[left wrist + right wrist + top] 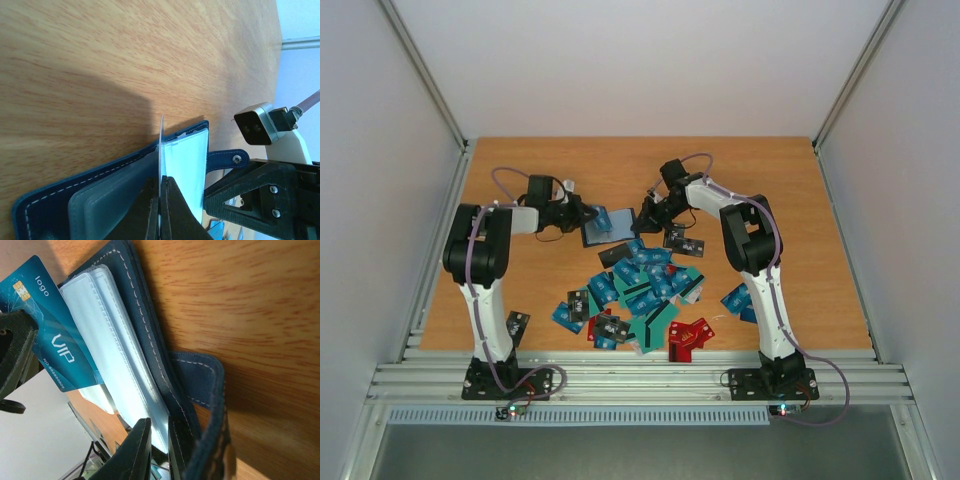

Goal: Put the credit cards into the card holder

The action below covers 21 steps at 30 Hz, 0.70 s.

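Pinching a blue VIP card (55,340) edge-on, the left gripper (160,185) is clamped tight on it, right over the open card holder (45,210) at the back middle of the desk (790,200). The right gripper (159,427) is nearly closed on the holder's clear inner sleeves. The other credit cards (645,285) lie piled nearer the arms.

We find the card holder (605,234) open on the table (800,220), far middle, between the left gripper (590,214) on its left and the right gripper (646,220) on its right. The credit cards (642,290) lie heaped just before it, and a lone card (50,340) stands over its sleeves.
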Motion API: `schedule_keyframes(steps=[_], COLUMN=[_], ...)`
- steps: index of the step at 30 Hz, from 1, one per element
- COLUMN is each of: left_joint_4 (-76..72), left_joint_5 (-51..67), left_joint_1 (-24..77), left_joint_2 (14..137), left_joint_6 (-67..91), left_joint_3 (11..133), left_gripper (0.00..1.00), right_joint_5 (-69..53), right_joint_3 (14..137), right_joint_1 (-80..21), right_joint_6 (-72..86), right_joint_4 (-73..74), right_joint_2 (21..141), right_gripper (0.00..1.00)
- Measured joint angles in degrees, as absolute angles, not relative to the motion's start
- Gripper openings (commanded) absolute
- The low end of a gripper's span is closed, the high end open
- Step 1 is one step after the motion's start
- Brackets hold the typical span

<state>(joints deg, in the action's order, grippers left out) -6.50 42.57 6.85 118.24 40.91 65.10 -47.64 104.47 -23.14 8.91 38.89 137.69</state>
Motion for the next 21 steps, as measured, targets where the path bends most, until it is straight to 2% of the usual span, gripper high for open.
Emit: schedule_keyframes(steps=[21], left_joint_4=[-6.61], left_joint_5=[40.80], left_joint_1=[8.03], left_joint_2=[116.92], left_joint_6=[38.98], left_joint_3=[64.84], left_gripper=[0.00], right_joint_5=[-47.81], right_joint_3=[104.47], right_joint_1=[-23.09], right_joint_6=[8.91], right_joint_4=[38.87], right_joint_2=[137.69], right_gripper=[0.12])
